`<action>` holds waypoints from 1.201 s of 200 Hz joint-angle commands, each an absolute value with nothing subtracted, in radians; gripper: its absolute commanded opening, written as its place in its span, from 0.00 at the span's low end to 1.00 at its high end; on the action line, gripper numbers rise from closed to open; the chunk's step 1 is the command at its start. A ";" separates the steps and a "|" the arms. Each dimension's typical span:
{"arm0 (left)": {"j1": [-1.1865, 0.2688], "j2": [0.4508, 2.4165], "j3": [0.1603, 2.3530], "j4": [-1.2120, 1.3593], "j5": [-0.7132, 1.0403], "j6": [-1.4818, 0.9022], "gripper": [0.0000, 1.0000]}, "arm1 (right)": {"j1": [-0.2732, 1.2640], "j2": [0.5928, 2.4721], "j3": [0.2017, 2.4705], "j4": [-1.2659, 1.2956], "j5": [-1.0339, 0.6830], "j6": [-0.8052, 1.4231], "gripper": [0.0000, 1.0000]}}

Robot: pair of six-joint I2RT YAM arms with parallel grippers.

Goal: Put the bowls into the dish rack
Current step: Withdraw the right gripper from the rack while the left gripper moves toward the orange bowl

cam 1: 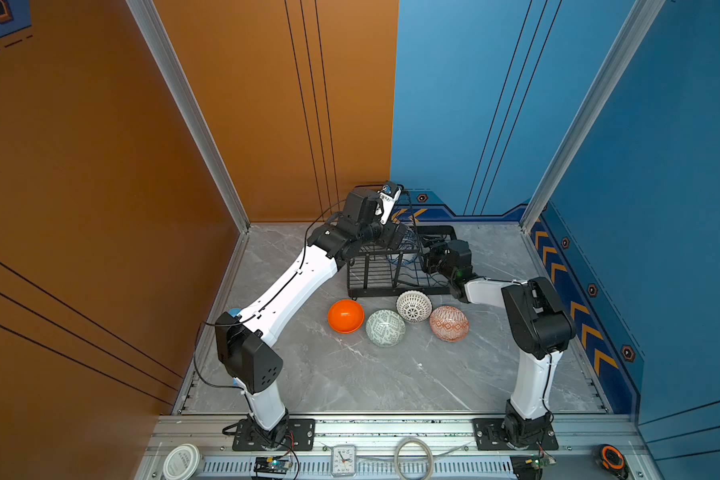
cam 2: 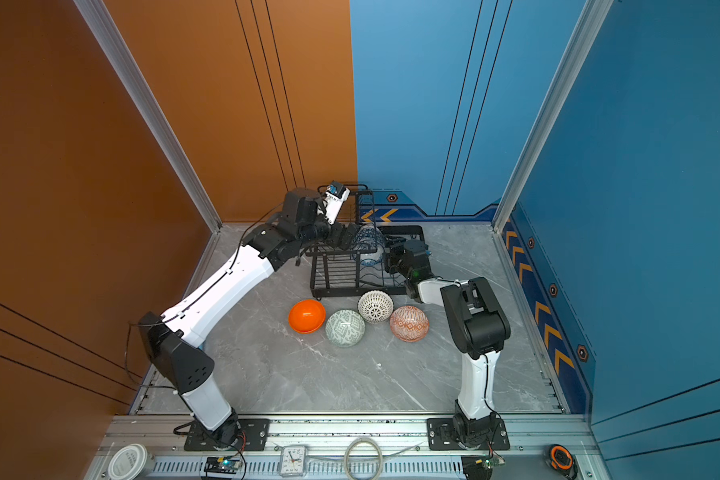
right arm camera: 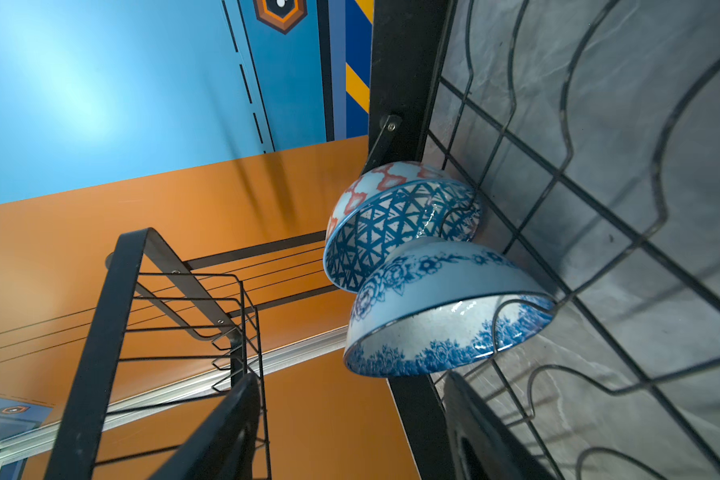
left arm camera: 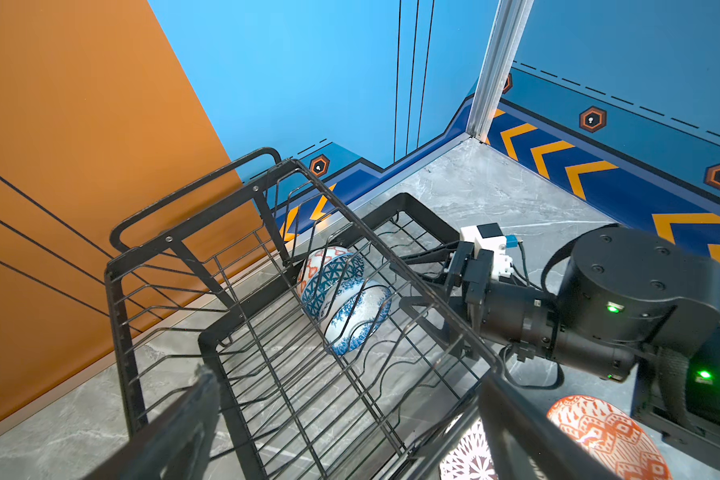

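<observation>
Right wrist view, unlike top views, shows right gripper spread beside floral bowl; left gripper gapes.

Just ahead of the end effector, whose jaws stand apart around nothing, the white floral bowl stands on edge in the wire base of the dish rack. Beyond it leans the blue geometric bowl.
</observation>
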State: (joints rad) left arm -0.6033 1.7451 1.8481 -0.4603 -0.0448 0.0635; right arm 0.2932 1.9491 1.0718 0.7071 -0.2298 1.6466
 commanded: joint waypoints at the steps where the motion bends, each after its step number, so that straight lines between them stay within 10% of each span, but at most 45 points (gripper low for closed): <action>1: -0.607 1.722 1.872 -0.436 -0.067 0.065 0.98 | 0.282 1.888 1.043 0.701 -0.255 1.608 0.79; 41: -0.608 1.696 1.842 -0.425 -0.099 0.046 0.98 | 0.258 1.830 1.004 0.684 -0.278 1.586 1.00; 240: -0.426 1.347 1.465 -0.626 -0.323 -0.473 0.98 | 0.152 1.464 1.127 -0.024 -0.396 1.028 1.00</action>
State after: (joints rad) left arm -0.4477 1.3907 1.5063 -0.5179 -0.2996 -0.3542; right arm 0.1566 1.5249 1.0786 0.1535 -0.3931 1.1679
